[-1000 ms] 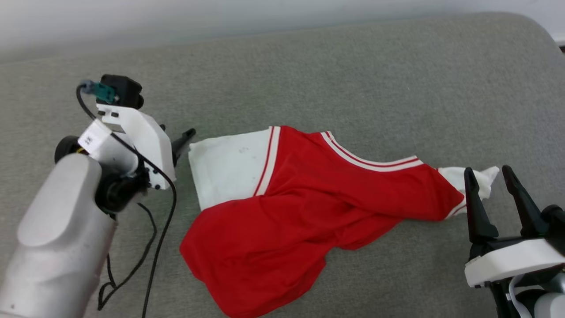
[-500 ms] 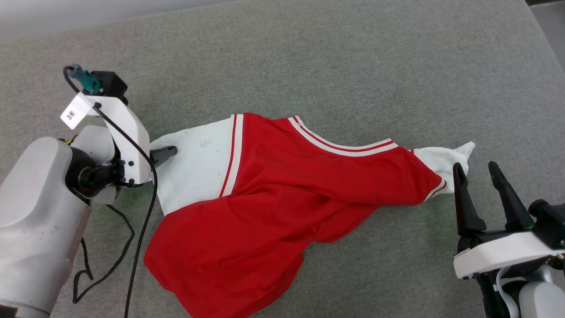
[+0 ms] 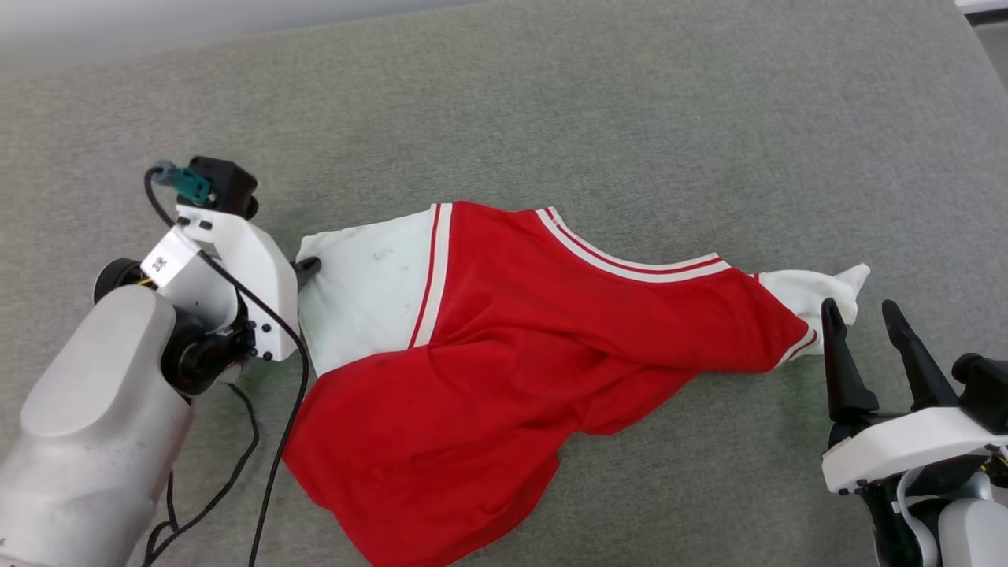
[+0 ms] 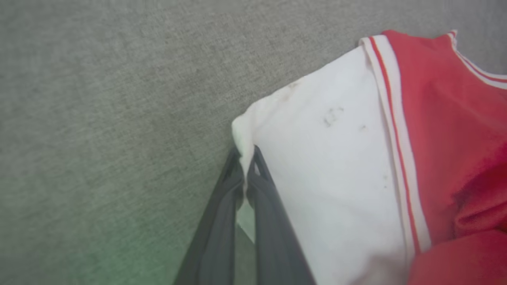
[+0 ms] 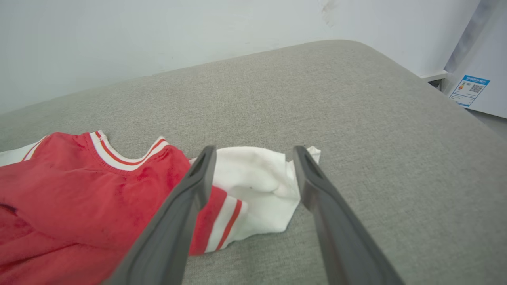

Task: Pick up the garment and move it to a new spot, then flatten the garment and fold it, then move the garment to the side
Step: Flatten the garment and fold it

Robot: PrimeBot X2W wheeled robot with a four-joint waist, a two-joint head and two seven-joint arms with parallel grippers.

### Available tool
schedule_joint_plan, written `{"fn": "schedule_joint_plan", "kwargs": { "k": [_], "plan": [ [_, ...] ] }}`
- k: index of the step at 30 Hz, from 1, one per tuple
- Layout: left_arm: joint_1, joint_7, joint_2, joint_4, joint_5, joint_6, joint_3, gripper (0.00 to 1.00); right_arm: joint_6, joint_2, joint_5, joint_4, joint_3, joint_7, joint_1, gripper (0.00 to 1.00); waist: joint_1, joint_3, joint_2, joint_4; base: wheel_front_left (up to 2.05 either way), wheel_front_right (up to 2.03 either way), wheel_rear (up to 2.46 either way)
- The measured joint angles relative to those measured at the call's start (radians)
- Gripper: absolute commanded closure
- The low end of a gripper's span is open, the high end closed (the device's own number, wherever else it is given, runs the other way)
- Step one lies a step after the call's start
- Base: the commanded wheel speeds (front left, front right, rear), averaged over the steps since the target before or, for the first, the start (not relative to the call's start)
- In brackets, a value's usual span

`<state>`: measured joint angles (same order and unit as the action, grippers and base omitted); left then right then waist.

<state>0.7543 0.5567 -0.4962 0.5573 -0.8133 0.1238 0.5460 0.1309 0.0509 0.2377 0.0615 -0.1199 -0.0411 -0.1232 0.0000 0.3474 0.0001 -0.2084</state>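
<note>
The garment (image 3: 504,339), a red jersey with white sleeves and striped trim, lies rumpled across the grey cushion. My left gripper (image 3: 309,266) is shut on the outer edge of its left white sleeve (image 4: 317,158); in the left wrist view the two dark fingers (image 4: 261,190) pinch a fold of white cloth. My right gripper (image 3: 864,323) stands open just short of the bunched right white sleeve (image 3: 819,291). In the right wrist view that sleeve (image 5: 253,182) lies between and beyond the spread fingers (image 5: 198,178), apart from them.
The grey cushion (image 3: 551,118) runs wide behind and around the garment. A pale wall (image 5: 158,35) rises at its far edge. A black cable (image 3: 276,441) hangs from my left wrist beside the shirt hem. A white unit with a blue label (image 5: 469,89) stands off the right end.
My left gripper moved onto the left sleeve's edge and shut on it. The head camera shifted, so the whole picture moved. The right gripper stayed open near the right sleeve.
</note>
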Motion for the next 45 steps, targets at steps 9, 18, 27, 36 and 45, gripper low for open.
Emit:
{"fn": "schedule_joint_plan", "kwargs": {
  "k": [9, 18, 27, 36, 45],
  "plan": [
    [-0.076, -0.230, -0.015, -0.094, 0.075, -0.098, -0.038, 1.00, 0.000, 0.000, -0.024, 0.054, -0.091, 0.070, 0.001, 0.00, 0.0000, -0.051, 0.0000, 0.067, 0.00, 0.00, 0.00],
    [-0.230, -0.322, -0.056, -0.346, 0.083, -0.200, -0.078, 1.00, 0.000, 0.038, -0.023, 0.115, -0.194, 0.344, -0.035, 0.00, 0.0000, -0.105, 0.0000, 0.154, 0.00, 0.00, 0.00],
    [-0.278, -0.313, -0.072, -0.494, 0.090, -0.242, -0.076, 1.00, 0.000, 0.161, 0.018, 0.133, -0.104, 0.647, -0.115, 0.00, -0.0001, -0.103, 0.0000, 0.209, 0.00, 0.00, 0.00],
    [-0.280, -0.314, -0.077, -0.538, 0.089, -0.248, -0.078, 1.00, 0.000, 0.226, 0.044, 0.173, -0.006, 0.829, -0.170, 0.00, -0.0001, -0.045, 0.0000, 0.228, 0.00, 0.00, 0.00],
    [-0.279, -0.320, -0.083, -0.534, 0.085, -0.245, -0.080, 1.00, 0.000, 0.226, 0.086, 0.217, 0.022, 0.896, -0.208, 1.00, -0.0001, -0.016, -0.0001, 0.221, 0.00, 0.00, 0.00]
  ]
}}
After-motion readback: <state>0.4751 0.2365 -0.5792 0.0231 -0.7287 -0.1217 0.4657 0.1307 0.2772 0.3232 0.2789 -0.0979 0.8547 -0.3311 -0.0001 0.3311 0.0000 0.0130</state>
